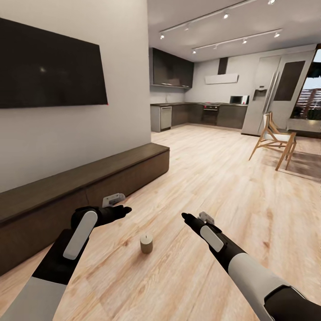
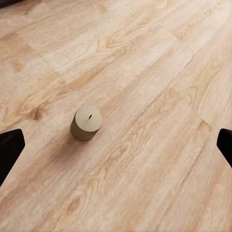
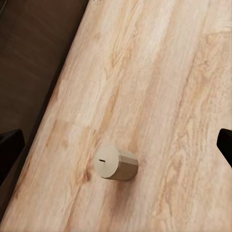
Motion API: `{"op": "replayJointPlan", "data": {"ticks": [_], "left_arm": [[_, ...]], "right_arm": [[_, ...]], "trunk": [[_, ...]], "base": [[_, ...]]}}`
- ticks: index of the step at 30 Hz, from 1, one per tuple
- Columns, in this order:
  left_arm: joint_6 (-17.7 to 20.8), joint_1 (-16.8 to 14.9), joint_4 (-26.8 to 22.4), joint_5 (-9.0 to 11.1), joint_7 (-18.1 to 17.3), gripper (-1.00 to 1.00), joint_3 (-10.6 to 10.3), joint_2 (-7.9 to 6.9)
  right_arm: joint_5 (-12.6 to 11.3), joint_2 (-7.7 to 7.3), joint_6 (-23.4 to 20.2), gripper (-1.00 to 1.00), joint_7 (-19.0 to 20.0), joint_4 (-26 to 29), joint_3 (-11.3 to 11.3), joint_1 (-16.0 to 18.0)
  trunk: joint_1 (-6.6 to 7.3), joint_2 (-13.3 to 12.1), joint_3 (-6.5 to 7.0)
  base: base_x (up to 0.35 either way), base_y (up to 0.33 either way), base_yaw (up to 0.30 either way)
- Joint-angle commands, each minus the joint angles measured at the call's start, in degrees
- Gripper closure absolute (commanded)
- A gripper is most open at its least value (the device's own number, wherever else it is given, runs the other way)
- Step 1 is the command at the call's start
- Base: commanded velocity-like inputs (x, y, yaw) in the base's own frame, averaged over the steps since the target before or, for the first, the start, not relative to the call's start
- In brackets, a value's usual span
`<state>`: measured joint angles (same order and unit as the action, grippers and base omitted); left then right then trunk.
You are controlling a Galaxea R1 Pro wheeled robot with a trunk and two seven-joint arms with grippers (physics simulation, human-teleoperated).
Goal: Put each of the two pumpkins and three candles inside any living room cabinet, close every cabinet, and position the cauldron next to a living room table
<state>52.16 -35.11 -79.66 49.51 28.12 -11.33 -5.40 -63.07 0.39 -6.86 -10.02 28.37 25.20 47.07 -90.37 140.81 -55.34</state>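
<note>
One candle, a short pale cylinder with a dark wick dot, stands upright on the wood floor between my two arms. The left wrist view has the candle on the floor ahead of the open left gripper, whose dark fingertips sit far apart. My left gripper hovers above and left of the candle. My right gripper hovers to its right, also open, and its wrist view looks down on the candle. Neither gripper touches it. The long dark-brown cabinet runs along the left wall, its fronts closed.
A black TV hangs on the wall above the cabinet. A wooden chair stands at the far right. Grey kitchen units and a fridge line the back. Open wood floor stretches ahead.
</note>
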Motion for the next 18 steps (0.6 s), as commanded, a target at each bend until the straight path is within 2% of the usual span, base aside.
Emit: {"op": "replayJointPlan", "data": {"ticks": [1, 8, 18], "left_arm": [[0.04, -0.04, -0.06, 0.59, 0.57, -1.00, -0.10, -0.05], [0.05, -0.04, -0.06, 0.59, 0.53, -1.00, -0.14, -0.05], [0.00, -0.04, -0.06, 0.59, 0.44, -1.00, -0.18, -0.05]], "right_arm": [[-0.30, -0.04, -0.08, -1.00, -0.44, 0.11, 0.29, 0.04], [-0.32, -0.07, -0.03, -1.00, -0.44, 0.10, 0.23, 0.04], [-0.39, -0.05, 1.22, -1.00, -0.44, 0.10, 0.20, 0.04]], "trunk": [[0.01, 0.03, -0.05], [0.01, 0.03, 0.08], [0.01, 0.03, 0.28]], "base": [[0.005, 0.000, -0.057], [0.080, 0.023, -0.065], [0.010, 0.003, -0.088]]}}
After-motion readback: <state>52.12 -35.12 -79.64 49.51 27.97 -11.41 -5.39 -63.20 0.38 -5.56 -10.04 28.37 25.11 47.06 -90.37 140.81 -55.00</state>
